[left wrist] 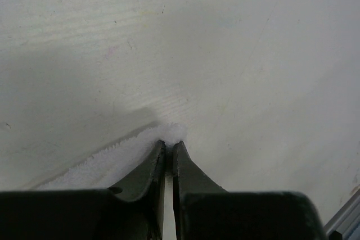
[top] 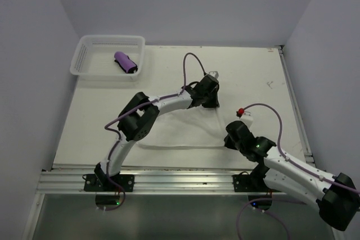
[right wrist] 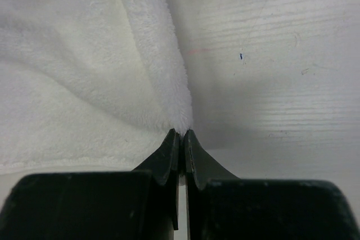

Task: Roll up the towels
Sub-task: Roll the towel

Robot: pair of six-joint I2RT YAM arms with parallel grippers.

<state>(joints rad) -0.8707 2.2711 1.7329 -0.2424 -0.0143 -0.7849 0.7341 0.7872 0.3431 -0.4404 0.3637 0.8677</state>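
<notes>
The large fluffy white towel (top: 185, 130) lies spread on the table between the two arms. My left gripper (top: 212, 104) is at its far right corner. In the left wrist view this gripper (left wrist: 170, 143) is shut on the white towel's corner tuft (left wrist: 171, 132). My right gripper (top: 232, 137) is at the towel's near right edge. In the right wrist view it (right wrist: 183, 132) is shut on a fold of the white towel (right wrist: 84, 77). The small purple towel (top: 125, 62) lies rolled up inside the basket.
A white mesh basket (top: 84, 60) stands at the table's far left corner. A metal rail (top: 180, 181) runs along the near edge, and grey walls close in the left, right and back. A purple cable with a red fitting (top: 240, 111) loops above the right arm.
</notes>
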